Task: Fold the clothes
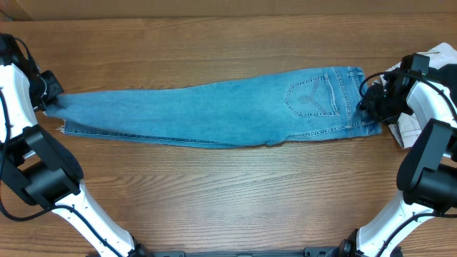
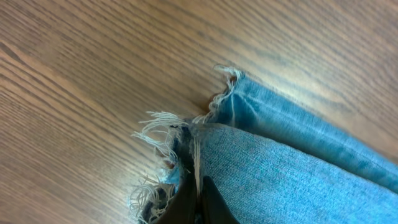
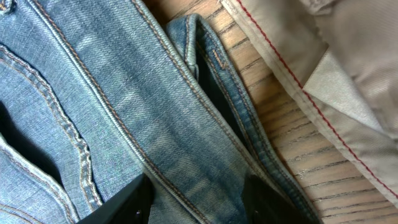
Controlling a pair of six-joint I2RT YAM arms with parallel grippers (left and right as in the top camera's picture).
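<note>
The clothes, a pair of light-blue jeans (image 1: 214, 114), lie stretched left to right across the wooden table, legs stacked and a stitched back pocket (image 1: 312, 96) facing up. My left gripper (image 1: 53, 96) is at the far left end. In the left wrist view it (image 2: 200, 186) is shut on the frayed hem (image 2: 158, 124) of the upper leg. My right gripper (image 1: 364, 107) sits at the waistband end. In the right wrist view its dark fingers (image 3: 134, 199) stand apart on either side of the flat waistband (image 3: 186, 143), which is not pinched.
An off-white garment (image 1: 437, 56) with red stitching (image 3: 323, 62) lies at the right edge, just beyond the waistband. The wooden table (image 1: 228, 193) extends in front of and behind the jeans. Both arm bases stand at the near edge.
</note>
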